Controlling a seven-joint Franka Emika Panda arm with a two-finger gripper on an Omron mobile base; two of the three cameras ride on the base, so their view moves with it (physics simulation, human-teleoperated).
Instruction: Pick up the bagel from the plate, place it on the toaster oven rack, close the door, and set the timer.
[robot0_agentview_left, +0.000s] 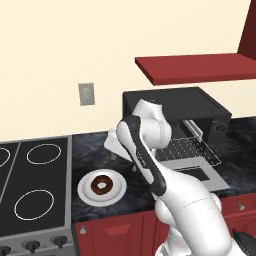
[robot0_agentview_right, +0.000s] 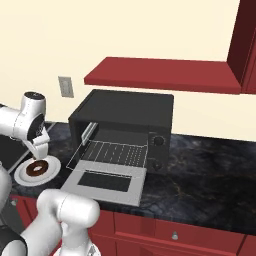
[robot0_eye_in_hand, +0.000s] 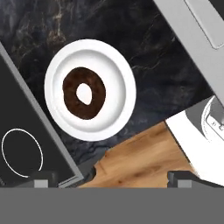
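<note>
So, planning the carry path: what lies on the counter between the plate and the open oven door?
Just bare dark marble counter between the plate and the door, as the hand view shows.

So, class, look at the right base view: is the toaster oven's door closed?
No: the door lies folded down flat in front of the toaster oven, with the rack pulled out above it.

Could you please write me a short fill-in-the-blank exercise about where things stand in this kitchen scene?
1. The bagel lies on the white ____.
2. The toaster oven's door is ____.
3. The tool hovers above the plate with its jaws ____.
4. The toaster oven rack holds ____.

Missing words: plate; open; open; nothing
</note>
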